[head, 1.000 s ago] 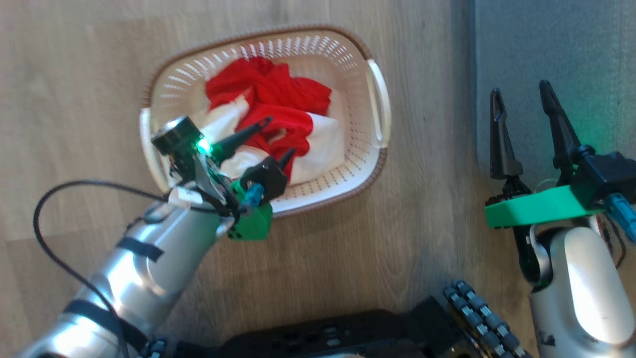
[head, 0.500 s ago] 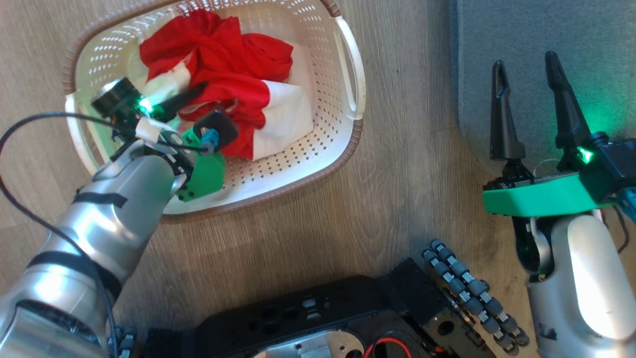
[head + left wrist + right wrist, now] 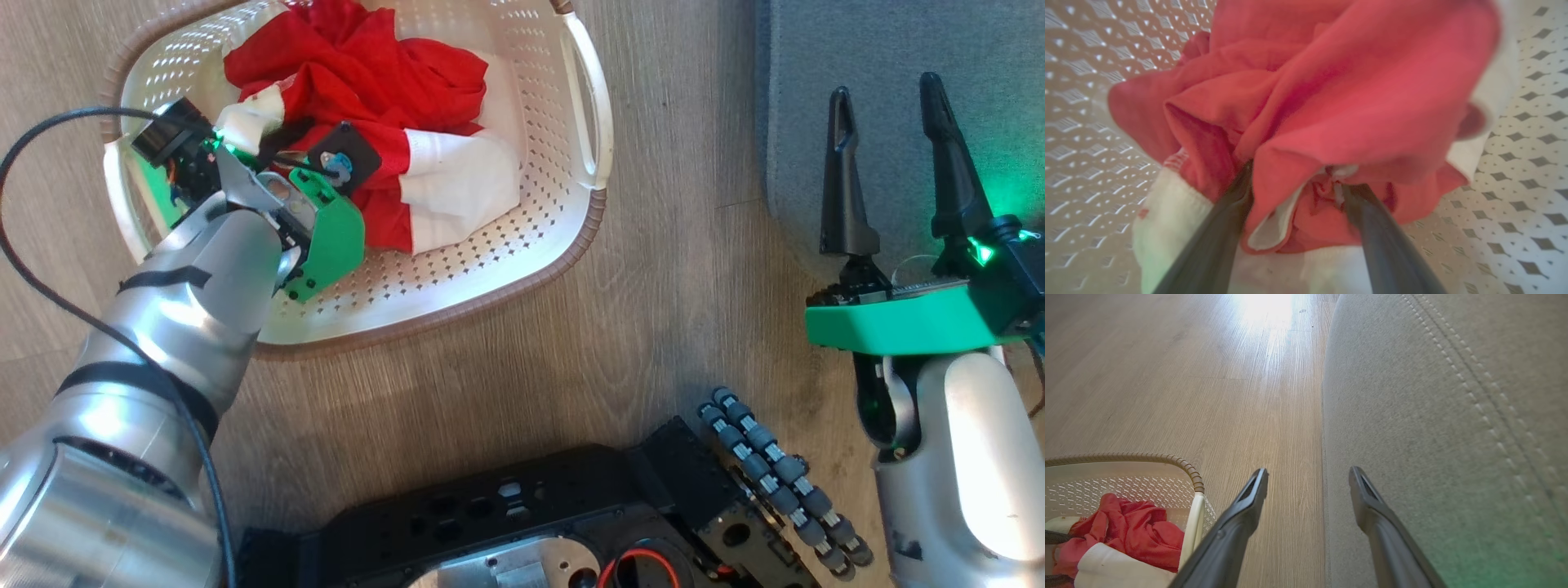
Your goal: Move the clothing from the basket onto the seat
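The left gripper (image 3: 1298, 181) is down inside the basket (image 3: 490, 298). Its 2 fingers are spread and pushed into the clothing (image 3: 384, 73), with a red fold bulging between them and white fabric just beneath. The right gripper (image 3: 888, 94) hangs spread and empty. The seat (image 3: 816, 49) lies just ahead and to its right, the wooden floor (image 3: 694, 310) to its left, and the basket well off to its left.

It looks like a living room at home: wood-plank flooring (image 3: 669, 310), with a grey upholstered seat (image 3: 1433, 416), double-stitched, just ahead of the right gripper (image 3: 886, 86). A cream laundry basket (image 3: 522, 269) of red-and-white clothing (image 3: 367, 65) sits around the left gripper (image 3: 1296, 179).
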Tool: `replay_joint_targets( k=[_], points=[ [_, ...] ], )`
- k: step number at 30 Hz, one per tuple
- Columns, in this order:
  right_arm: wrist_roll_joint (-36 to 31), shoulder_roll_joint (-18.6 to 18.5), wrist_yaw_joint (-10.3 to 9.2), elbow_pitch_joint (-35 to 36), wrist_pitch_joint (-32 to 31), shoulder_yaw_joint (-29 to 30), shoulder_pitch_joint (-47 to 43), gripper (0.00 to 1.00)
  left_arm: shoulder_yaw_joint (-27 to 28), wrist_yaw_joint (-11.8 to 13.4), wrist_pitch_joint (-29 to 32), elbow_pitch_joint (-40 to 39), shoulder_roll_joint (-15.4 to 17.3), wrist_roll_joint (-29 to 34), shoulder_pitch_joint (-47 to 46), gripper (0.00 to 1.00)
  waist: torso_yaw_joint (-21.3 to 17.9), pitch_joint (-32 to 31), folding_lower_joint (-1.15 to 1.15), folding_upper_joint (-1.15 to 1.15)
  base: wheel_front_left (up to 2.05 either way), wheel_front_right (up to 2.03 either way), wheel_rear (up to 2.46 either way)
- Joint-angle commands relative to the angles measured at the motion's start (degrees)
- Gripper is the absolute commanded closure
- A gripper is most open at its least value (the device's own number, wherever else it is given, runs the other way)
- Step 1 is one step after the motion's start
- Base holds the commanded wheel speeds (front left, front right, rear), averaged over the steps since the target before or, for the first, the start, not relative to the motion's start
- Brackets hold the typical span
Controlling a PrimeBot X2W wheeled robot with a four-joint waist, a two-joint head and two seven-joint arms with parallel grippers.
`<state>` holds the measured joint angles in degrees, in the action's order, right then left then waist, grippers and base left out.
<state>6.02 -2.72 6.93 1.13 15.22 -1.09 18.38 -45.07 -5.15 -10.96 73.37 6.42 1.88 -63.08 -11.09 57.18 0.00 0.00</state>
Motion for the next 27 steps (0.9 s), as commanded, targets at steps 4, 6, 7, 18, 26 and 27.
replay_joint_targets(
  k=[4,6,7,18,26,27],
  points=[
    [0.31,-0.16,0.56,-0.71,-0.22,-2.56,-2.29,0.0,0.86,-0.66,1.39,0.23,0.3,-1.37,0.42,0.0,-0.09,0.08,0.0,0.0,0.0,0.0,0.0],
    [0.18,-0.16,0.56,-0.6,-0.22,-2.61,-2.3,0.0,0.9,-0.83,1.67,0.33,-0.04,-1.87,0.26,0.0,-0.06,0.21,0.0,0.0,0.0,0.0,0.0],
    [0.14,-0.16,0.56,-0.58,-0.22,-2.59,-2.27,0.0,1.02,-0.95,1.67,0.36,-0.24,-2.25,0.24,0.0,-0.03,0.25,0.0,0.0,0.0,0.0,0.0],
    [-2.03,-0.16,0.56,-0.53,-0.22,-0.78,-1.63,0.0,1.59,-1.98,-1.2,0.53,-1.36,-5.99,1.02,1.0,0.82,-0.45,0.0,0.0,0.0,0.0,0.0],
    [-2.58,-0.16,0.56,-2.36,-0.22,1.25,1.22,0.0,3.03,-1.81,-3.67,0.37,-1.91,-8.83,1.98,1.0,1.91,-3.67,0.0,0.0,0.0,0.0,0.0],
    [-2.81,-0.16,0.56,-2.72,-0.22,1.31,1.31,0.0,3.28,-1.81,-3.8,0.2,-2.05,-9.29,2.51,1.0,2.12,-4.68,0.0,0.0,0.0,0.0,0.0]
  ],
)
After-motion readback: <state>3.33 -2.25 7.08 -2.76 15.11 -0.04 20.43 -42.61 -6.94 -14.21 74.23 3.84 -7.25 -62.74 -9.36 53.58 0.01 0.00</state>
